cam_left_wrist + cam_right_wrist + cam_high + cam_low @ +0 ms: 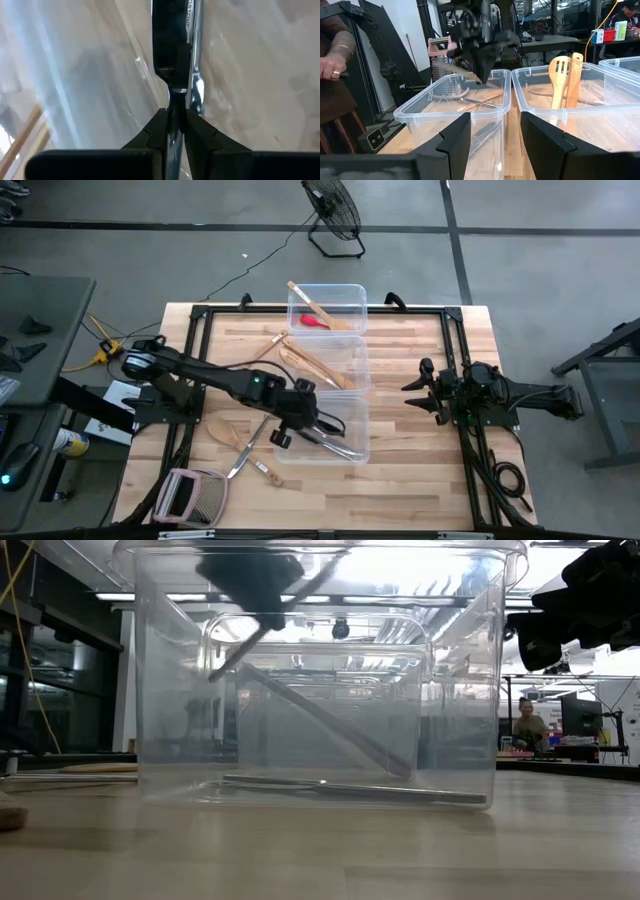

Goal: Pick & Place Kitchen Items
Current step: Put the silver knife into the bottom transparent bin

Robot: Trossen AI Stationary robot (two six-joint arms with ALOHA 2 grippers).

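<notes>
Three clear tubs stand in a row down the table's middle. The far tub point(327, 308) holds a red utensil point(314, 321) and a wooden one. Wooden spatulas point(318, 368) lie in the middle tub. Metal cutlery point(350, 788) lies on the floor of the near tub point(330, 430). My left gripper point(300, 423) hangs over the near tub, shut on a slim silver utensil point(172, 45). My right gripper point(425, 390) waits at the table's right side, open, with nothing between its fingers point(455, 140). My left gripper pinches the silver utensil's narrow neck point(176, 97) between its two fingers point(200, 137), which lie along it. It comes slanting down from the table's left. The utensil point(270, 625) slants in the near tub's top, clear of the tub's floor.
Left of the near tub on the table lie a wooden spoon point(225, 430) and a knife. A grater with a pink handle point(190, 496) sits at the near left. A person's hand point(332, 60) shows beyond the table.
</notes>
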